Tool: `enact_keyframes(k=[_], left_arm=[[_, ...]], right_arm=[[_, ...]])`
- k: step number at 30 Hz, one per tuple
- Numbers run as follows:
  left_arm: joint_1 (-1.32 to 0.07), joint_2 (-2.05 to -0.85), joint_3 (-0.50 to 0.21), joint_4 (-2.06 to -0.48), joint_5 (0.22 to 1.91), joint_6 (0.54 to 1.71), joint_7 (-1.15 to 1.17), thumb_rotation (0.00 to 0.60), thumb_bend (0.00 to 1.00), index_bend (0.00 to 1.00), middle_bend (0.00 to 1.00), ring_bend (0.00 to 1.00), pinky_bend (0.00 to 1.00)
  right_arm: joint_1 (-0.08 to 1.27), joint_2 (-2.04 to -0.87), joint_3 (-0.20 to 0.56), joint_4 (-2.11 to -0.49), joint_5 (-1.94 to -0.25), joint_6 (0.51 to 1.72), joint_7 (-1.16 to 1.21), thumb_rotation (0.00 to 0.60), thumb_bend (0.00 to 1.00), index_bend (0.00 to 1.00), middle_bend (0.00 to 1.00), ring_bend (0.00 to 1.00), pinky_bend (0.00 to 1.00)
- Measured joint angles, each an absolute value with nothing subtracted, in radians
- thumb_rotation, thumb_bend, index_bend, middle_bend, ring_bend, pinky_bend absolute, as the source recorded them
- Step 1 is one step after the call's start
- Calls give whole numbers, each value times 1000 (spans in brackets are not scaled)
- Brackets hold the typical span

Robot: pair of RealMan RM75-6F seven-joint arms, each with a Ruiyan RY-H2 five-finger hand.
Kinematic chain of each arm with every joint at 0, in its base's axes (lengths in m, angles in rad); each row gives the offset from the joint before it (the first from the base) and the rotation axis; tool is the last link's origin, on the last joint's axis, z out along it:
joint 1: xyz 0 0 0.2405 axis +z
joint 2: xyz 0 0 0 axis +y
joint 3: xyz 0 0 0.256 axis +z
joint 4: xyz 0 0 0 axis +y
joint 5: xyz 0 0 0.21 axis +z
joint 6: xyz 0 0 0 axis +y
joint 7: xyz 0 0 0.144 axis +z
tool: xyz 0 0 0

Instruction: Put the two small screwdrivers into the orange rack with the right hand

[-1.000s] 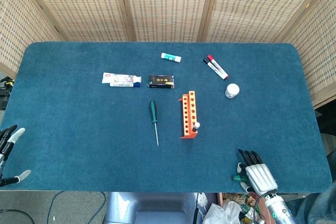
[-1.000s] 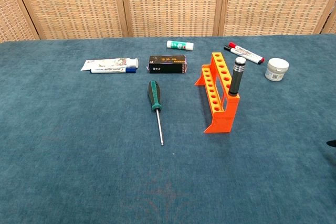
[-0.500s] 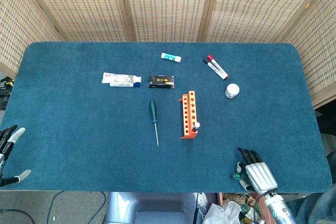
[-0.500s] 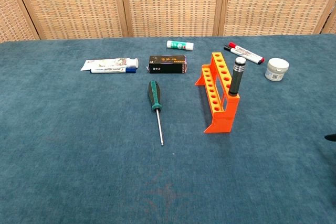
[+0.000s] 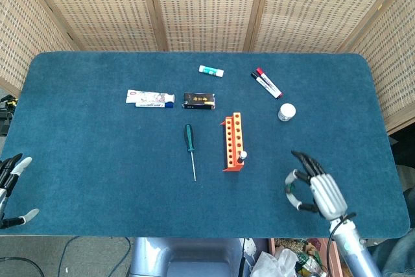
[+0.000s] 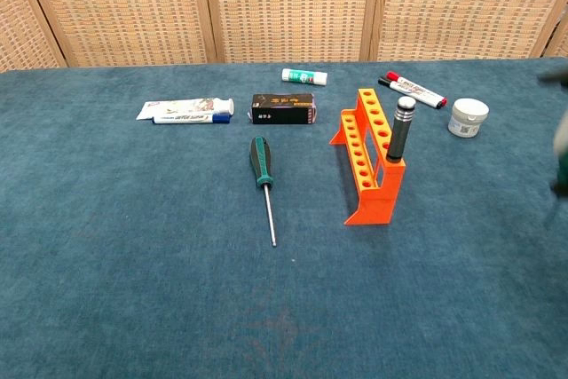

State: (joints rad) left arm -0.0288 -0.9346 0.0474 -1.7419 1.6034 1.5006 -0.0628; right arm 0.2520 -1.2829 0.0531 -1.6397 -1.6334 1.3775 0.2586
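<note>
Change from the earlier frames: the right hand [image 5: 314,187] has moved up from the table's near edge to a position over the cloth, and it now appears as a blur at the right edge of the chest view. All items on the table [image 5: 84,160] are unchanged in position.

Right hand state: closed, fingers curled, holding a second green screwdriver. Left hand [image 5: 11,186]: at the table's near left corner, fingers apart, holding nothing.

The rack [image 5: 233,141] stands near table centre. One screwdriver [image 6: 401,130] is already seated upright in a hole at the rack's near end. The green screwdriver [image 5: 190,149] lies flat on the cloth just beside the rack, at the rack's 9 o'clock, handle toward the far side and tip toward the near side.

In the head view, the rack lies at roughly 10 o'clock from the right hand, near but apart. The green screwdriver lies at about 9 to 10 o'clock from the hand, well apart, beyond the rack.
</note>
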Motion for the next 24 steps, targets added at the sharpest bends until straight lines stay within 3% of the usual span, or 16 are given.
enact_keyframes(k=[11, 24], left_arm=[[-44, -936, 37, -1750, 1571, 1467, -50, 600, 0, 0, 0, 0, 0], [-53, -938, 24, -1764, 1536, 1451, -26, 600, 0, 0, 0, 0, 0]], right_arm=[[408, -1159, 251, -1824, -1396, 1205, 401, 600, 395, 632, 78, 0, 100], [600, -1162, 408, -1851, -1052, 967, 417, 600, 397, 632, 87, 0, 100]])
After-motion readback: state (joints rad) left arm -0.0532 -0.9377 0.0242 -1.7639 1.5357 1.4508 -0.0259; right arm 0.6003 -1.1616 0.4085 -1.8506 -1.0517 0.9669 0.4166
